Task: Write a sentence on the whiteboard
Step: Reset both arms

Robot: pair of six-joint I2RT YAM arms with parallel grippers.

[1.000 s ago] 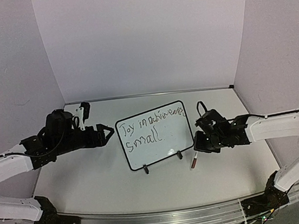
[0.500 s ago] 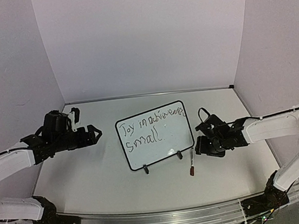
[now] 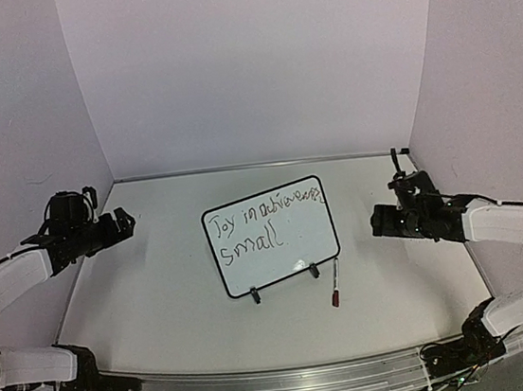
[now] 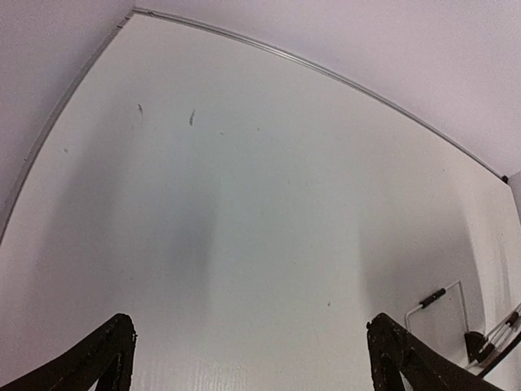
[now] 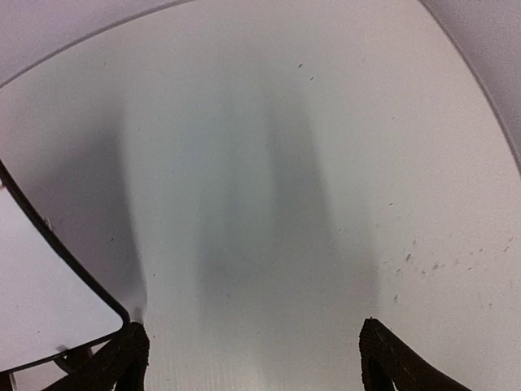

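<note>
Withdrawing left tool (image 3: pixel 124 223) and right tool (image 3: pixel 379 222), both spread and empty, from small black-framed glossy whiteboard (image 3: pixel 271 237). Leaving slim red-tipped marker (image 3: pixel 335 287) lying on white bench (image 3: pixel 159 294). Writing judged finished.

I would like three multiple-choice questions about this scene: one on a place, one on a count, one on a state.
1. Where is the marker?
A) lying on the table beside the whiteboard
B) in the right hand
C) on top of the board

2. How many lines of writing are on the whiteboard?
A) one
B) two
C) four

3. The right hand is:
A) shut on the marker
B) open and empty
C) shut on the board's frame

Answers:
1 A, it lies by the board's foot.
2 B, two rows show.
3 B, its fingers stand wide apart over bare table.
</note>
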